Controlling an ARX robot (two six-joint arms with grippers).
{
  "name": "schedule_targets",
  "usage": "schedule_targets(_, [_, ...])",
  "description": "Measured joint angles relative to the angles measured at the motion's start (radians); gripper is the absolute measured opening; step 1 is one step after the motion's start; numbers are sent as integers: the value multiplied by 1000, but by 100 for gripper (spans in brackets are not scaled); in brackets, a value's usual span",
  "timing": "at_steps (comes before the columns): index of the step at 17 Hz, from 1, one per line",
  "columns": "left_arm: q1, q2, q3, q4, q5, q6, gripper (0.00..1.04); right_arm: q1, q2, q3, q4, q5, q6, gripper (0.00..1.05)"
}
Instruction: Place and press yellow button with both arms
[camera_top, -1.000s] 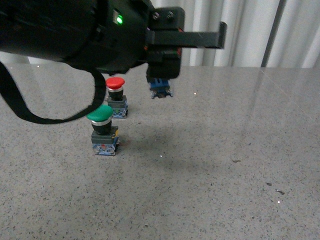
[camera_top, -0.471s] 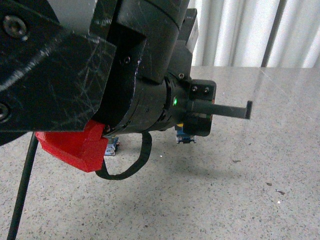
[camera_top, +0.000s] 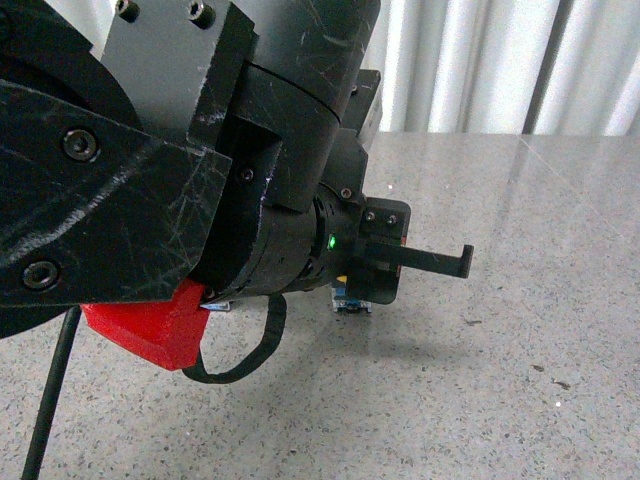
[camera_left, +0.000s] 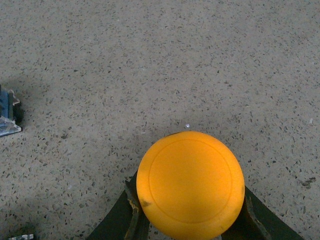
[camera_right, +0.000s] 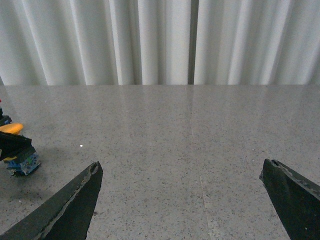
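Note:
My left gripper is shut on the yellow button. Its round yellow cap fills the space between the two black fingers. In the front view the left arm fills the left half. The button's blue base shows under the gripper, low over the grey table. I cannot tell whether it touches the table. My right gripper is open and empty above bare table. In its view the yellow button shows at the far left edge.
The blue base of another button shows at the edge of the left wrist view. The green and red caps are hidden behind the left arm. The speckled grey table stretches right. White curtains hang behind it.
The left arm has come down and nearer with the yellow button, lowering it toward the table. It now hides the green and red buttons.

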Motion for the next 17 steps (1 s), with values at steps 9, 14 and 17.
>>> schedule_targets(9, [1,41,23,54,5,11,42,0,0,0,0,0,0,98])
schedule_targets(14, [14,-13,-5,114,17,11,90,0,0,0,0,0,0,98])
schedule_targets(17, [56,-168,-72,179,-5,43,98,0,0,0,0,0,0,98])
